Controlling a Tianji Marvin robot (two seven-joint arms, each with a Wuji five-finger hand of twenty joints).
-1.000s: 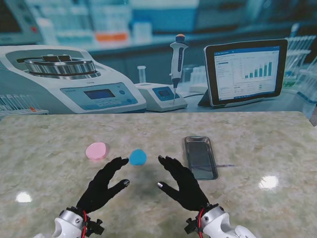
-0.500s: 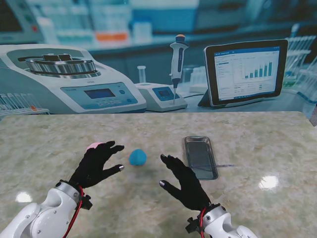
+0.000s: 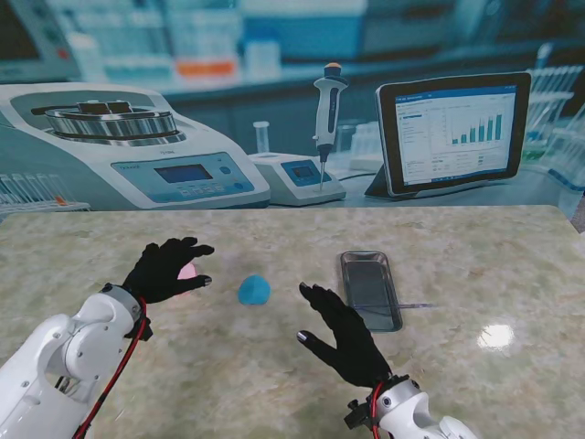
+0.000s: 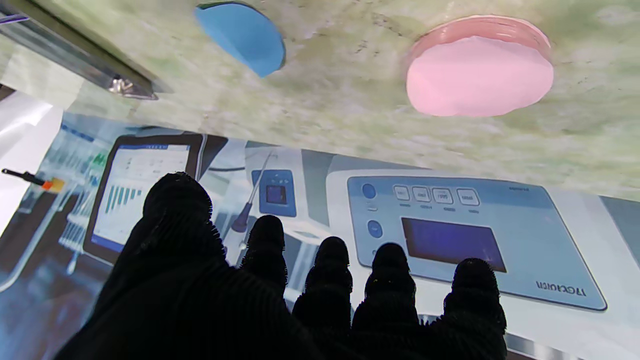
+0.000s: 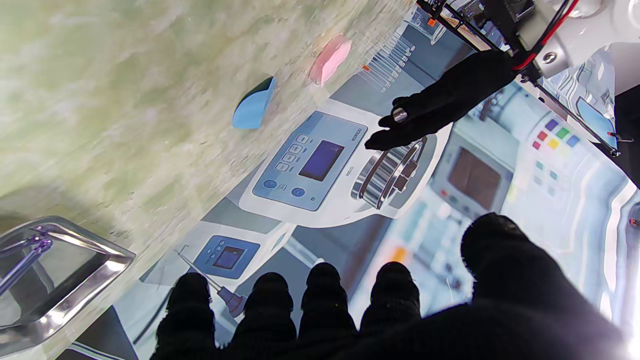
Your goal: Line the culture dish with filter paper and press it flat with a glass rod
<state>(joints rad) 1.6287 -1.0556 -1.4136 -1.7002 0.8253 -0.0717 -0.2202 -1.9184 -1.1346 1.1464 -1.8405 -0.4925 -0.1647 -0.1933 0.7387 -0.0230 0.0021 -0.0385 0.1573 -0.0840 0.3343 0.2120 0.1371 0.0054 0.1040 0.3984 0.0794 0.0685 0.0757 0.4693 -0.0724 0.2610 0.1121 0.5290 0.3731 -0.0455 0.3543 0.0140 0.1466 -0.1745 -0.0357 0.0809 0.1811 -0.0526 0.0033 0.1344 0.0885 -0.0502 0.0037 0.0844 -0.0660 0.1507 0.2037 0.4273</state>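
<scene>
**Q:** Hands first: what are they doing?

**A:** My left hand point(image 3: 169, 269) is hovering over the pink culture dish point(image 3: 188, 272), fingers spread and gripping nothing. From the stand camera it is covering most of the dish, so only a pink sliver is showing beside my thumb. My left wrist camera is showing the whole dish point(image 4: 479, 67) sitting flat on the marble table point(image 3: 475, 265), with my fingertips point(image 4: 390, 262) apart from it. My right hand point(image 3: 340, 331) is also held open and empty, floating nearer to me, between the blue piece and the tray.

**Q:** Where is the filter paper lying?

**A:** A blue round piece point(image 3: 254, 290), which I am taking for the filter paper, is resting on the table just to the right of the dish, apart from it and from both hands. It is showing in my right wrist camera too point(image 5: 254, 106), with the dish point(image 5: 330, 59) beyond it.

**Q:** And the glass rod?

**A:** A metal tray point(image 3: 370, 289) is sitting to the right of the blue piece, near my right fingers. A thin clear rod point(image 3: 413, 305) is lying across its nearer end, poking out over the right rim. Behind the table a printed lab backdrop point(image 3: 274, 119) is standing.
</scene>
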